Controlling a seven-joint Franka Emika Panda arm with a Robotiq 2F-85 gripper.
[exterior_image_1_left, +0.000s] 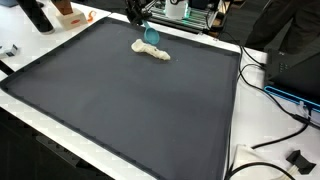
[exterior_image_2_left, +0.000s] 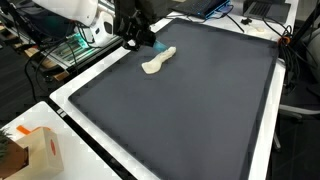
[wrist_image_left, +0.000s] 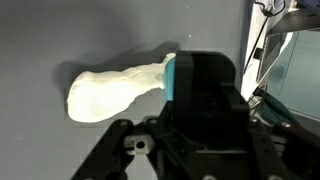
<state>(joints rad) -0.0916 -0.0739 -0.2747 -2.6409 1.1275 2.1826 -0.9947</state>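
One white table (exterior_image_2_left: 70, 97) is being covered almost wholly by one dark grey mat (exterior_image_1_left: 120, 110). One robot arm (exterior_image_2_left: 80, 10) is being seen at the far left in an exterior view, and it is being held over the far part of the mat.

One cardboard box (exterior_image_2_left: 40, 150) is being shown on a separate white table, off the mat. A few dark cables (exterior_image_1_left: 268, 148) are being seen off the right edge of the table. Their number cannot be told.

One black claw (exterior_image_2_left: 137, 35) is being held low at the far edge of the mat, in both exterior views (exterior_image_1_left: 135, 13). In the wrist view the claw (wrist_image_left: 205, 85) is being shown right against the teal utensil. It is clamped on that utensil.

One cream-white lump, separate from the teal utensil, is being seen on the mat near the far edge (exterior_image_2_left: 158, 62). The lump is lying flat (wrist_image_left: 110, 88) and is pointing away from the claw.
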